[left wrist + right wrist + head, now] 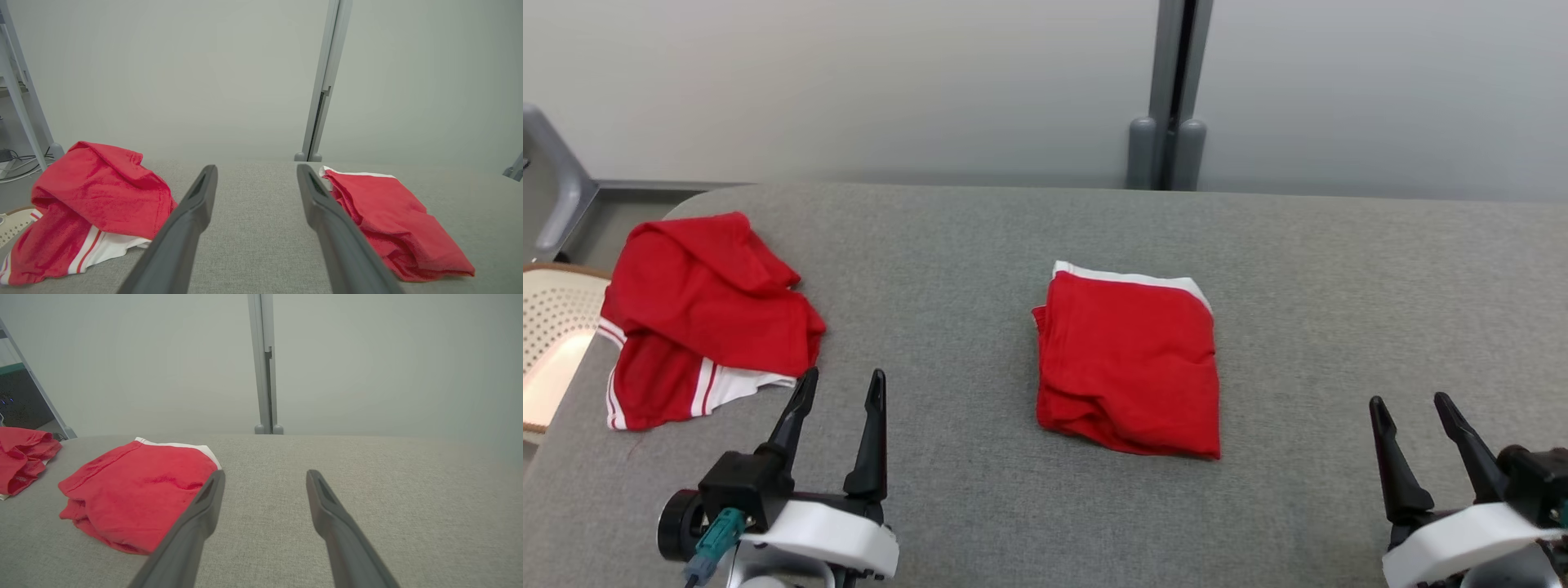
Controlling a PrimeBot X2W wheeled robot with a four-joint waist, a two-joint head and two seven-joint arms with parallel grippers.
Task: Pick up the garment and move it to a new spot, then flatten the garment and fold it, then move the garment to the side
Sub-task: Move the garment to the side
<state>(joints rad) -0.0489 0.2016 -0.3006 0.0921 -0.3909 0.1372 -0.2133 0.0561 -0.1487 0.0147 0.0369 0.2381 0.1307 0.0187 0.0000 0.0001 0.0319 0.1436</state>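
Note:
A folded red garment (1129,359) with a white band along its far edge lies in the middle of the grey table (980,245). The left wrist view has the folded garment (392,220) on its right, and in the right wrist view it (139,490) lies on the left. A second red garment (698,318) with white stripes lies crumpled at the table's left end (90,208) (20,457). My left gripper (841,388) is open at the lower left, just right of the crumpled one, holding nothing. My right gripper (1409,404) is open at the lower right, apart from both.
A pale perforated basket (551,335) stands off the table's left edge. A grey post (1172,98) rises behind the table against a plain wall. Bare grey table surface stretches to the right of the folded garment.

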